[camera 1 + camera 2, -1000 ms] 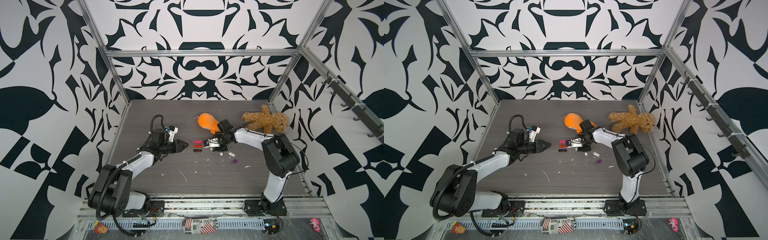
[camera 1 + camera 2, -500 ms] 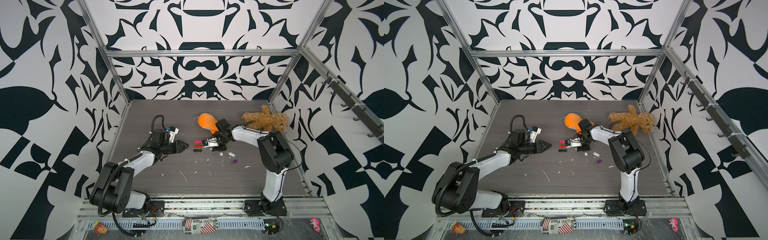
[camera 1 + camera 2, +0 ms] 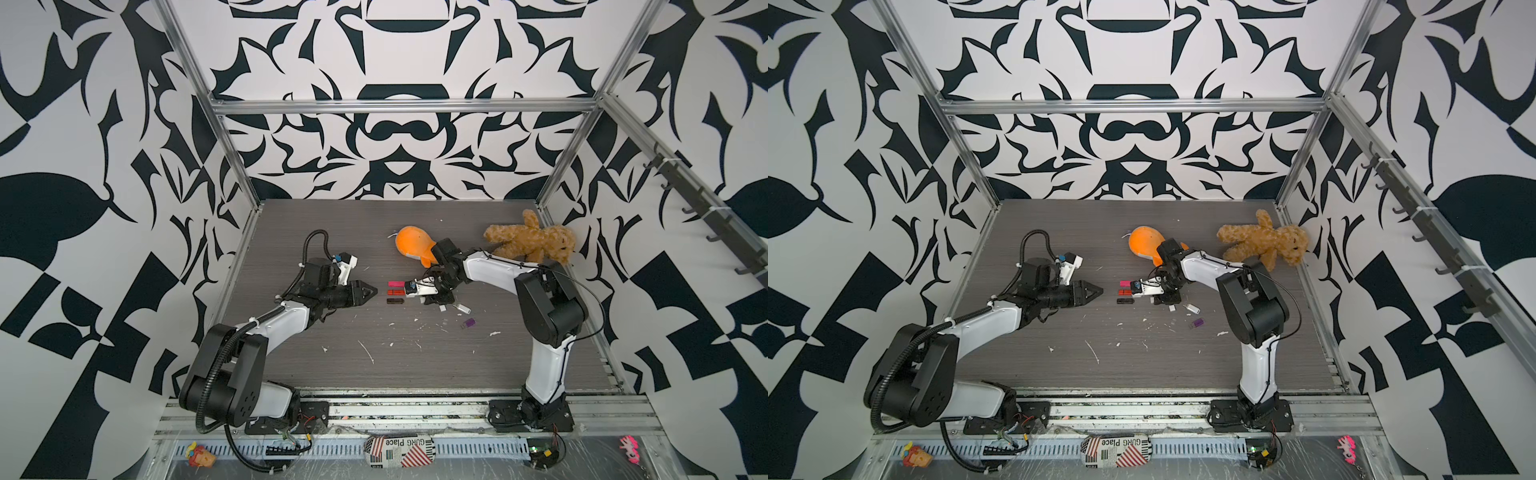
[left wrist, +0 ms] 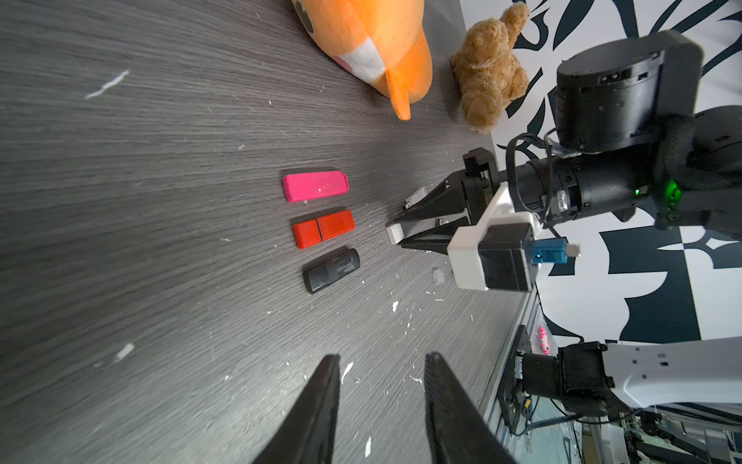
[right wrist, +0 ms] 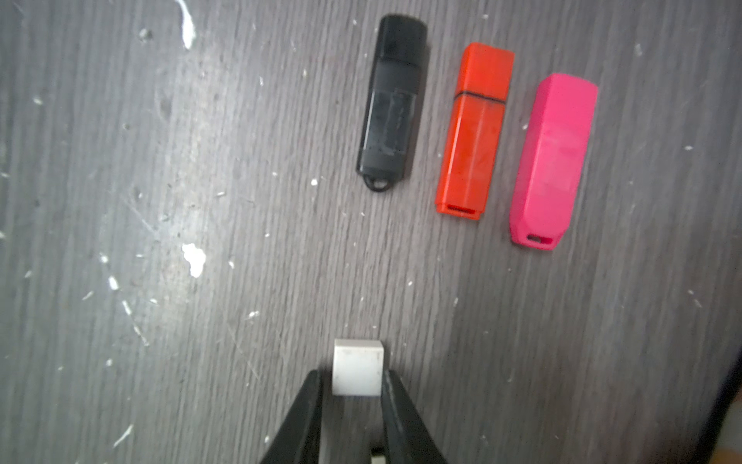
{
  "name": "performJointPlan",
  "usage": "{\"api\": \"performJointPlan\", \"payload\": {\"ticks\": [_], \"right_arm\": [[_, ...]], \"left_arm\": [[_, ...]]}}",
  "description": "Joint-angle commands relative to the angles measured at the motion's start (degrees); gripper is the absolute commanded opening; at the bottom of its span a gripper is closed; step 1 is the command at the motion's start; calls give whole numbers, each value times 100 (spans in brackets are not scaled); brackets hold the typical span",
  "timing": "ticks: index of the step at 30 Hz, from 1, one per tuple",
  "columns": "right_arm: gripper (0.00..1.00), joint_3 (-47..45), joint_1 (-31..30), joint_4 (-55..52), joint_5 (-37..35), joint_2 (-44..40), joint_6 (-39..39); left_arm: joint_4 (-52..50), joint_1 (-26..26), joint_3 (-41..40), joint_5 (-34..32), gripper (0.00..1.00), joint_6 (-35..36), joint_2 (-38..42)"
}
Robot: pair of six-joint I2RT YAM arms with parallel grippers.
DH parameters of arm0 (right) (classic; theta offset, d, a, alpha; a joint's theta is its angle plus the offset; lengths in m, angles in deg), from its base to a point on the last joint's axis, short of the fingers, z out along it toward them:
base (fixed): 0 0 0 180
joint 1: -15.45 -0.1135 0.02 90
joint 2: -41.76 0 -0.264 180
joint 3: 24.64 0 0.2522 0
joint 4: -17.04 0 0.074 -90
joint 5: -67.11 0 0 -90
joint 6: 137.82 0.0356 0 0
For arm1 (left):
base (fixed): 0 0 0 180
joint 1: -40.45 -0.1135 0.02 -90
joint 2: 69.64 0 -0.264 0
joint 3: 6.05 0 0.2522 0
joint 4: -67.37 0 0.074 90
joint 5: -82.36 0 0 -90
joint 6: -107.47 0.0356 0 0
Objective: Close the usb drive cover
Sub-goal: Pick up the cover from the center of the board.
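White cap (image 5: 357, 361): a small, square, off-white block with flat faces. Its open mouth is not visible in the right wrist view. It sits at the table (image 5: 160, 201) surface, and lift cannot be confirmed.
Right gripper (image 5: 351, 375): the jaws are drawn in narrow, with a fingertip against each side of the cap. The nearer half of the cap is held and the far half projects beyond the tips.
Step in hand: securing the cap for fitting. Judgement: the grip should remain square and firm so the cap does not twist, and the open end should be lined up with the plug before any push.
White drive (image 3: 461, 308): a small white-and-silver piece lying just behind the right gripper. It is probably the uncapped body, but it is too small to confirm.
Left gripper (image 4: 381, 401): partly open and holding nothing, low over the table on the far side of the capped row from the right gripper.
Capped row: the black drive (image 5: 391, 100), red drive (image 5: 475, 132) and pink drive (image 5: 552, 160) lie side by side ahead of the cap, all closed.
Purple drive (image 3: 469, 323): lies apart, beyond the white drive.
Periphery: an orange plush (image 3: 415, 245) and a teddy bear (image 3: 528, 243) lie at the rear. White scraps litter the table.
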Motion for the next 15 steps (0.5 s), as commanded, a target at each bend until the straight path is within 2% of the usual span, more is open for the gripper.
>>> {"api": "performJointPlan", "payload": {"ticks": [1,15], "right_arm": [[30,-34,8,-153,-92,-11,301],[30,166,8,-425,-32,202,408]], "left_arm": [[-4,9,170,119,39,38,-70],[-72,9,229,148,39,66,-115]]}}
